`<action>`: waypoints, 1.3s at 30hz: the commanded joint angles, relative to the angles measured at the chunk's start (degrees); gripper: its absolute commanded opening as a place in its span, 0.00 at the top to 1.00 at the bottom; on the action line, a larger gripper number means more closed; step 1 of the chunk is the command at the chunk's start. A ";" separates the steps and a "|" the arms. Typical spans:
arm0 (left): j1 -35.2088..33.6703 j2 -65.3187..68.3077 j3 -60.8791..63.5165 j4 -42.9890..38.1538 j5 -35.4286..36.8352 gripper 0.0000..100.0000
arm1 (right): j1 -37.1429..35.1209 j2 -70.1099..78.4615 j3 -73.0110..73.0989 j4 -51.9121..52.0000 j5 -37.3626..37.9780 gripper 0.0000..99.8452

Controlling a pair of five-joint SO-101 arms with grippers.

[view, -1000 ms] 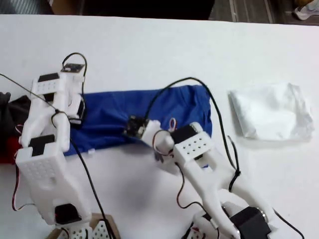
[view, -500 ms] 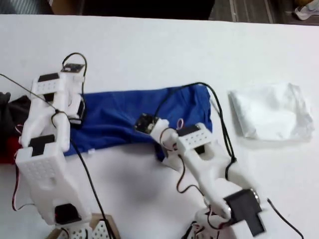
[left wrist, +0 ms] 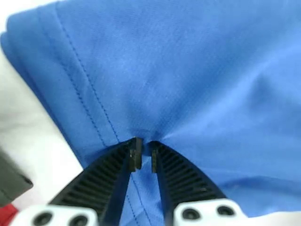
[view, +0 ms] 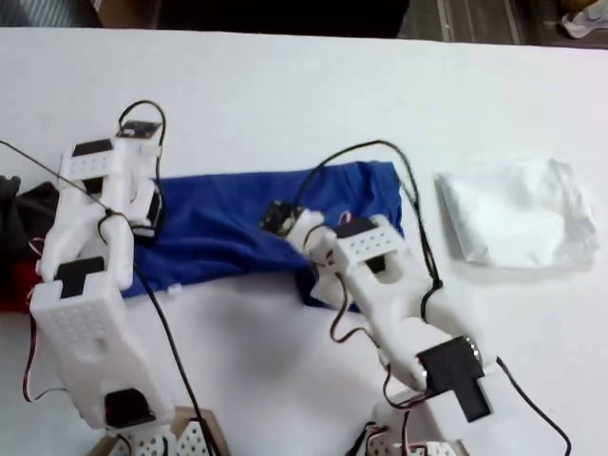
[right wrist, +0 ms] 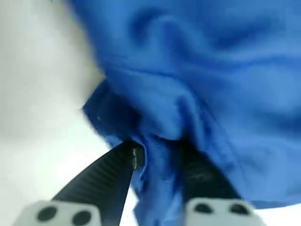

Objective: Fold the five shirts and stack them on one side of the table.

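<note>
1. At the left edge of the table (view: 285, 85), a dark garment (view: 21, 201) and a red one (view: 11, 287) lie heaped, partly hidden behind the left arm. They are probably shirts waiting to be folded.
2. The left gripper (left wrist: 142, 156) is clamped on the stitched hem of the blue shirt (view: 228, 218) at its left end. Its tips almost meet, with a thin fold of cloth pinched between them.
3. The blue shirt lies as a long band across the middle of the table, running from one arm to the other. It looks light, limp and thin, so it should sag between the two holds and drag on the tabletop instead of keeping its shape. The doubled hem and the corners look like the firmest places to grip. A pinch in mid-panel would likely only raise a peak.
4. The right gripper (right wrist: 157, 160) grips the shirt near its front right corner, with a thick bunch of cloth wedged between the jaws. So thick a wad may slip.
5. A folded white shirt (view: 518, 214) rests near the right edge, apart from the blue one.
</note>
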 commanded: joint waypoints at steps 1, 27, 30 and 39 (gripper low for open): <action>0.44 0.79 -1.71 -2.29 0.35 0.93 | 0.84 1.01 -1.76 1.10 0.62 0.98; 0.44 0.79 -1.71 -2.29 0.35 0.93 | 6.46 30.99 -66.02 21.14 10.64 0.98; 0.44 0.79 -1.71 -2.29 0.35 0.93 | 7.78 38.90 -78.15 25.80 10.64 0.98; 0.53 0.79 -1.71 -2.29 0.35 0.93 | 7.78 56.22 -107.43 37.85 10.46 0.79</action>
